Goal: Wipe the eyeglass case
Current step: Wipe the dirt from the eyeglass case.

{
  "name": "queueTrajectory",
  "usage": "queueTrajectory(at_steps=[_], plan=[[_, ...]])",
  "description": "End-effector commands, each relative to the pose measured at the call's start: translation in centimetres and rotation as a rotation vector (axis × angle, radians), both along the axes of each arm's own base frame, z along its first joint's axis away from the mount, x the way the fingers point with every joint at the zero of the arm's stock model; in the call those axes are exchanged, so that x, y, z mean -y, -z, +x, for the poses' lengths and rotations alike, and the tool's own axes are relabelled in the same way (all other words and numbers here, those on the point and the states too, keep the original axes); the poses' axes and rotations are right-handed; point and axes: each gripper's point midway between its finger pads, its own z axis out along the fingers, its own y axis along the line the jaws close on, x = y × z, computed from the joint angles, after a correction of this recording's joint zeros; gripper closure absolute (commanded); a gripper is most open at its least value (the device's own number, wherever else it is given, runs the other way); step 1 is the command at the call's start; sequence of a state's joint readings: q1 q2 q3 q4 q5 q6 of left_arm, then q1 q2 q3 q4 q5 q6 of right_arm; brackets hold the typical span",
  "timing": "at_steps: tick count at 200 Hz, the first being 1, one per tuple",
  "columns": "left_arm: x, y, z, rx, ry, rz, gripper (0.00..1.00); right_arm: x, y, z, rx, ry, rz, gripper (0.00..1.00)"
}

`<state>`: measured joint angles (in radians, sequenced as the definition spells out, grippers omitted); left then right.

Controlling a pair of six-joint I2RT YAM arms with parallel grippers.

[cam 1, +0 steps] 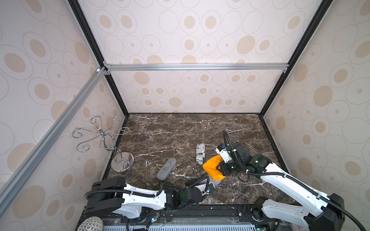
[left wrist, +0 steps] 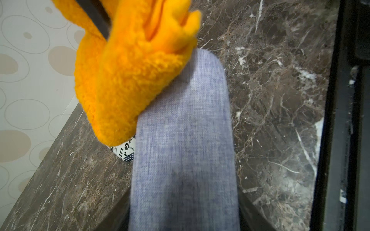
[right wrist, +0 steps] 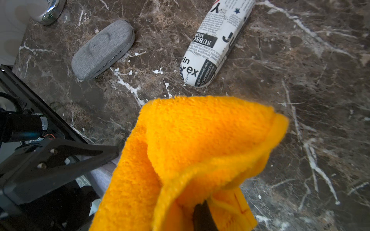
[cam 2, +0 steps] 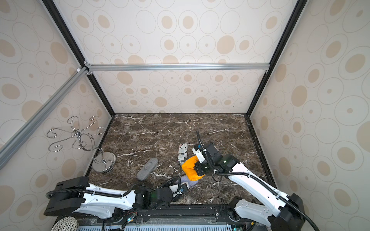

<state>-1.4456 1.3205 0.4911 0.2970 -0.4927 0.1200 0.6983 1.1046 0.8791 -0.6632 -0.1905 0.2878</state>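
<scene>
Wiping stage, judged as early: left hand (cam 1: 209, 185) clamped on the near end of the blue-grey eyeglass case (left wrist: 184, 140), at the front of the bench (cam 1: 170, 130); right hand (cam 1: 222, 169) closed on the orange cloth (left wrist: 130, 80), which touches the case's far end; most of the fabric lies uncovered, so strokes along its length appear left to do

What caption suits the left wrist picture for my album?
Orange cloth overlaps the end of a blue-grey eyeglass case over a marble tabletop.
</scene>
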Motion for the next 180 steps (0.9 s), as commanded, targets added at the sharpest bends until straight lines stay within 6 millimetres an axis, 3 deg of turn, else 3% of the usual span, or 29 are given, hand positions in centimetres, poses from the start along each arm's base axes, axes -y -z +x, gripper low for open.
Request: queueTrajectory(at_steps=[1, 29, 54, 84, 133, 180], plan=[[1.4, -2.2, 1.4, 0.044, -0.037, -0.066, 0.53, -3.1, -0.3, 0.0, -0.007, -0.11, 0.068, 1.0], [2.1, -2.0, 2.1, 0.071, -0.035, -0.038, 0.54, -5.0, -0.3, 0.4, -0.004, -0.159, 0.084, 1.0], [2.6, -2.1, 2.5, 0.064, -0.023, -0.048, 0.54, -5.7, 0.2, 0.5, -0.01, -0.173, 0.096, 1.0], [2.8, -1.9, 3.0, 0.075, -0.027, -0.037, 0.54, -4.1, 0.7, 0.8, 0.023, -0.132, 0.035, 1.0], [1.6, -1.6, 3.5, 0.061, -0.059, -0.041, 0.54, -1.0, 1.4, 0.8, 0.037, -0.043, -0.064, 1.0], [-0.1, -1.5, 3.0, -0.089, -0.083, -0.132, 0.53, 0.6, 0.1, 1.2, 0.082, 0.043, -0.028, 1.0]])
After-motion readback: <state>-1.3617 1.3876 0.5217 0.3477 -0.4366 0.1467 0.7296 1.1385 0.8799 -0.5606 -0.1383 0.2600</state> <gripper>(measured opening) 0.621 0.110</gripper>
